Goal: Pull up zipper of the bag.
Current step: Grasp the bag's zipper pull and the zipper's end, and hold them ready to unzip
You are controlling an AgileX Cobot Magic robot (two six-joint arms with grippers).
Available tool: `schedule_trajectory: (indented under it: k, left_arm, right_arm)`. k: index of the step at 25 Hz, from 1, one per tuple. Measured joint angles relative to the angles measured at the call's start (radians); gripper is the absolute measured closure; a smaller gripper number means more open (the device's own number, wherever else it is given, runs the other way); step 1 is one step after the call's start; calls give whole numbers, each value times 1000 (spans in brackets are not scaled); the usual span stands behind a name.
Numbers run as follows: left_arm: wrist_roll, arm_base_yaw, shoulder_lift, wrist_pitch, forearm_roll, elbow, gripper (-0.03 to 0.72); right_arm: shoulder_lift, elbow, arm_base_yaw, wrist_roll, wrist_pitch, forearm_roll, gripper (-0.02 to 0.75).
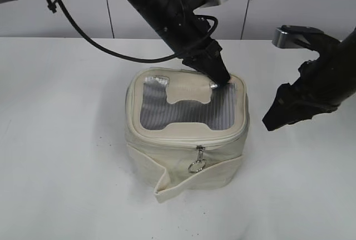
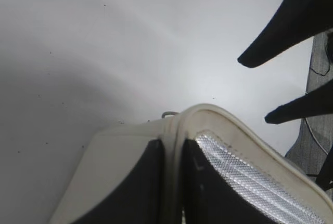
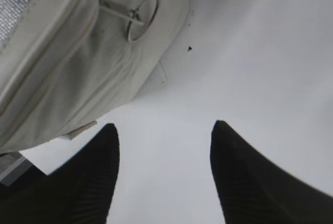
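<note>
the bag point(image 1: 186, 134) sits near the middle of the white table point(image 1: 61, 156), its mesh-windowed lid facing up. the zipper point(image 1: 189, 138) runs around the lid's rim, and its ring pull point(image 1: 196, 165) hangs down the near face at about 6 o'clock of the lid.

the left gripper point(image 1: 219, 78) presses down at the lid's far right corner, about 1 o'clock. in the left wrist view its two dark fingers point(image 2: 132, 187) straddle the raised rim point(image 2: 174, 182), one on each side. they look pinched onto that edge, but whether they truly clamp it i cannot tell.

the right gripper point(image 3: 164, 154) hangs off the bag at 3 o'clock, clear of the fabric, its jaws spread wide with nothing between them. in its wrist view the ring pull point(image 3: 143, 10) lies ahead at about 11 o'clock.

the step in hand looks like bringing the right gripper to the bag's right side to grip it while the left steadies the bag. to do it well, swing toward that side low and level, centre the edge near the lid's rim between the fingers, and close fully before any pull, since the soft bag will likely deform or slide. the loose strap band point(image 1: 192, 181) under the ring could snag a finger.
</note>
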Motion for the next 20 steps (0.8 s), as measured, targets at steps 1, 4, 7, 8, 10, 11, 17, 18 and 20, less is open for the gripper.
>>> schedule_trajectory:
  k: [1, 4, 7, 8, 10, 11, 17, 18, 20]
  left_arm:
    - [0, 0, 0, 0, 0, 0, 614]
    - [0, 0, 0, 0, 0, 0, 617]
    - [0, 0, 0, 0, 1, 0, 617]
    - [0, 1, 0, 0, 1, 0, 617]
    - [0, 1, 0, 0, 1, 0, 617]
    - [0, 1, 0, 0, 1, 0, 617]
    - [0, 1, 0, 1, 1, 0, 619]
    - [0, 1, 0, 1, 1, 0, 619]
    - [0, 1, 0, 1, 2, 0, 620]
  right_arm:
    - [0, 5, 0, -28, -15, 11, 299]
    - [0, 11, 0, -130, -42, 70, 299]
    - [0, 12, 0, -256, -64, 142, 299]
    - [0, 12, 0, -283, -70, 151, 299]
    - [6, 12, 0, -336, -83, 164, 299]
    - [15, 12, 0, -353, -86, 169, 299]
    - [93, 12, 0, -498, -111, 247, 300]
    - [98, 12, 0, -529, -119, 276, 300]
    - [102, 14, 0, -610, -138, 328, 302]
